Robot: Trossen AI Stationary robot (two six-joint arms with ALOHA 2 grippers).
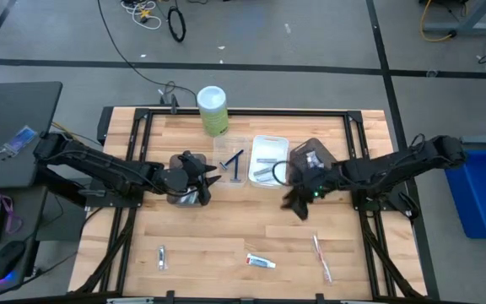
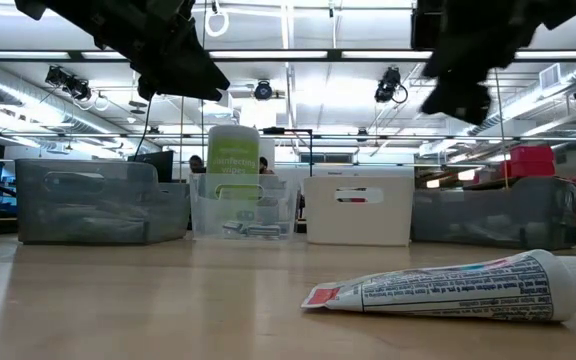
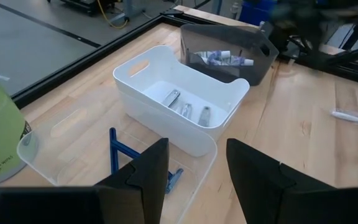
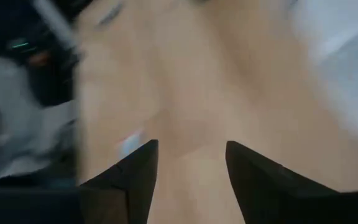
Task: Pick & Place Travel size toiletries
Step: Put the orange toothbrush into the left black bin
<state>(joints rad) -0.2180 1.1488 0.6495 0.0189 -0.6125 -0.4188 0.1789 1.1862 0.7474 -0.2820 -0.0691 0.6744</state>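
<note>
My left gripper (image 1: 209, 176) (image 3: 196, 155) is open and holds nothing. It hovers by the clear tray (image 1: 233, 165) (image 3: 73, 134), where blue razors (image 3: 120, 152) lie. Small silver pieces (image 3: 185, 107) lie in the white tray (image 1: 268, 159) (image 3: 166, 93). Mini tubes (image 3: 219, 58) lie in the right grey tray (image 1: 315, 156) (image 3: 229, 46). My right gripper (image 1: 298, 205) (image 4: 191, 152) is open and empty, above bare table just near of the grey tray. On the near table lie a toothpaste tube (image 1: 261, 261) (image 2: 448, 290), a pink toothbrush (image 1: 321, 257) (image 3: 353, 116) and a small silver item (image 1: 161, 257).
A tall green bottle with a white cap (image 1: 212, 110) (image 2: 233, 160) stands behind the clear tray. A second grey tray (image 1: 188, 192) (image 2: 98, 205) sits under my left wrist. Bare wood lies between the trays and the loose items near the table's near edge.
</note>
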